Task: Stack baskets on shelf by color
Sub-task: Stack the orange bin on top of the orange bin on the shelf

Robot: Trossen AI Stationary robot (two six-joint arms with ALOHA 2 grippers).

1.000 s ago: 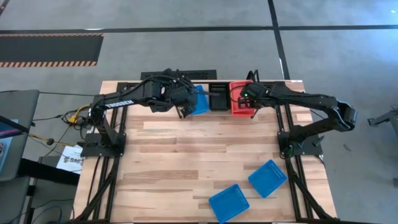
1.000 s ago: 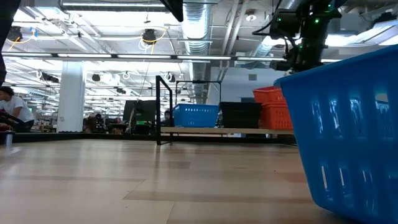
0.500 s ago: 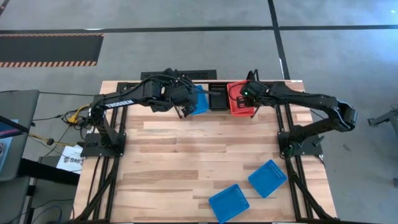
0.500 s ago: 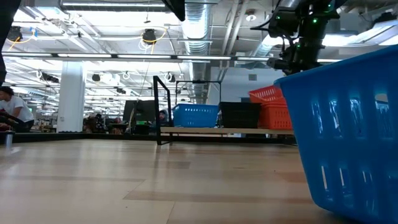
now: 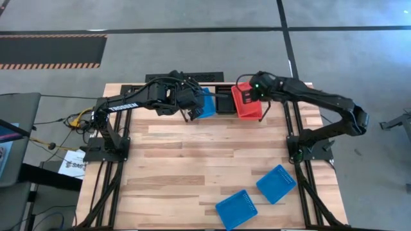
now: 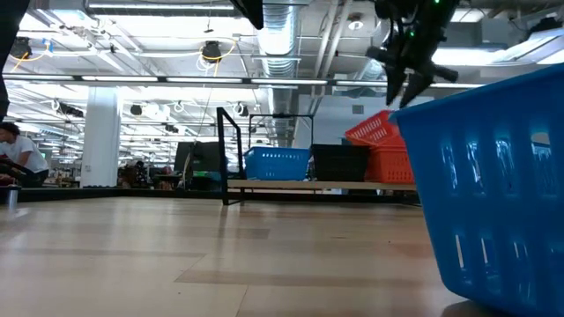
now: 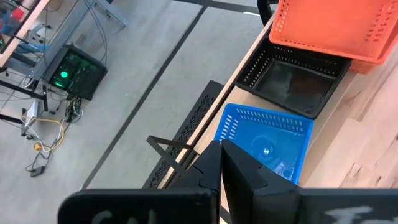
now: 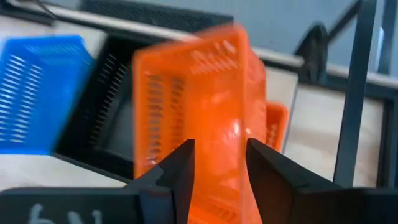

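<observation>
On the shelf [image 6: 264,185] at the table's far edge stand a blue basket [image 5: 207,102], a black basket [image 5: 225,101] and a red-orange stack [image 6: 392,163]. The stack's top red-orange basket [image 5: 246,102] sits tilted, its lower end on the stack and its right end raised. My right gripper [image 6: 412,86] hangs open just above that raised end. My left gripper [image 7: 221,152] is shut and hovers over the shelf's blue basket [image 7: 264,140], touching nothing. Two more blue baskets [image 5: 276,183] [image 5: 236,208] rest on the tabletop, near right. My right gripper's open fingers [image 8: 180,165] point down over the raised end [image 6: 388,116] of the tilted red-orange basket. I cannot tell whether they touch it. The basket's lower end rests on the stack.
One loose blue basket [image 6: 493,185] fills the low view's right side. The shelf's black upright end loops [image 6: 231,154] rise at its ends. Bare planks [image 5: 192,167] lie between the shelf and the near-right baskets. A person [image 6: 18,154] is in the room beyond.
My right gripper has opened and risen above the red-orange stack. The top red-orange basket, level a second ago, has tipped: its right end stands higher, and it has shifted a little toward the black basket.
</observation>
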